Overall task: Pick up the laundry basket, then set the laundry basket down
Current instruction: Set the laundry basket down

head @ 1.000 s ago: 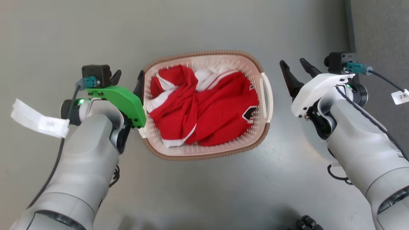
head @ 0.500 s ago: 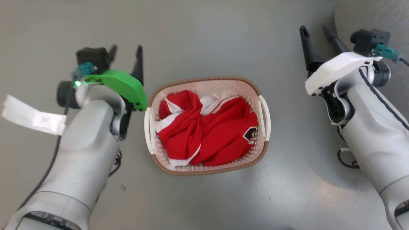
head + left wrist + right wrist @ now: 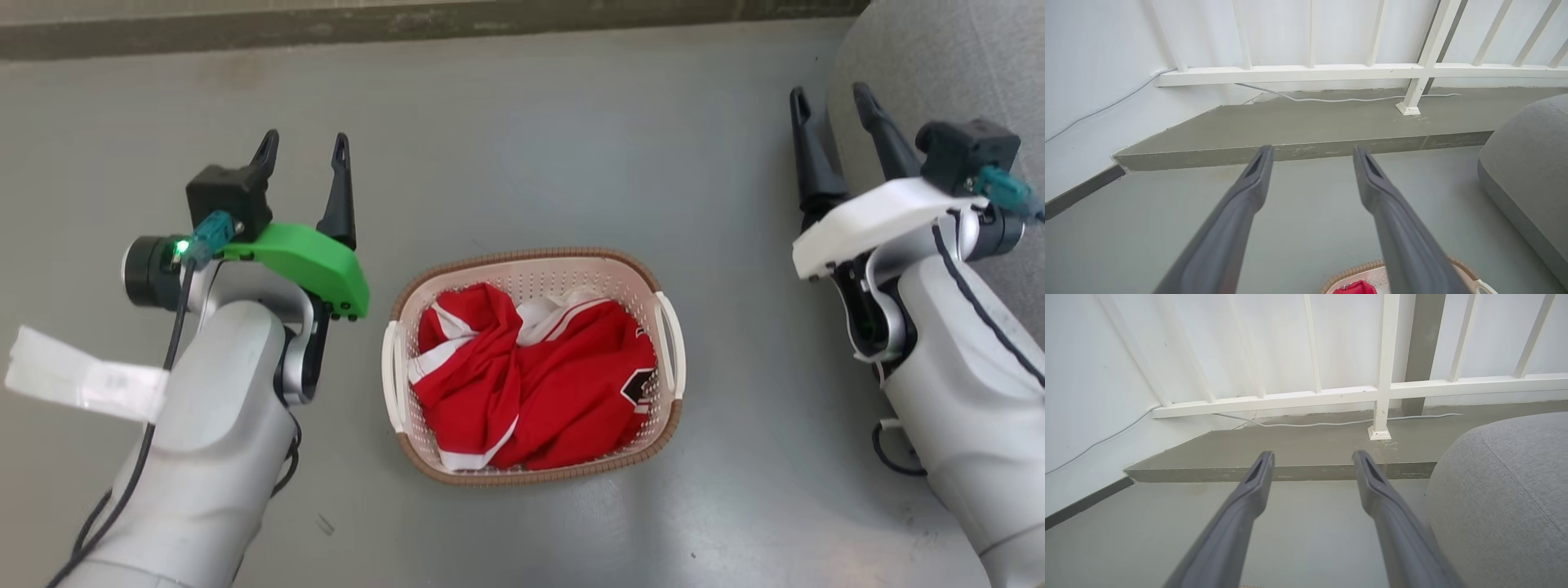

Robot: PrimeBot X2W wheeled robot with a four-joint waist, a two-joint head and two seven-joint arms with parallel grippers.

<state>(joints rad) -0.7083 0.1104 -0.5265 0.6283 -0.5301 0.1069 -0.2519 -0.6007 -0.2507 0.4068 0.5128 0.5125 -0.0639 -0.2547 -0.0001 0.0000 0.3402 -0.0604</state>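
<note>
Left gripper, upper left of head view: fingers spread, empty. Right gripper, upper right: likewise spread, empty. Both stand well apart from the laundry basket, which rests on the floor at frame centre, holding red clothes. Judgement: basket grounded, handles free; either set-down finished or pickup unstarted.

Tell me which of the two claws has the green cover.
The left claw: its wrist cover is bright green, while the right claw carries a white one. Both are open, apart from the laundry basket.
</note>
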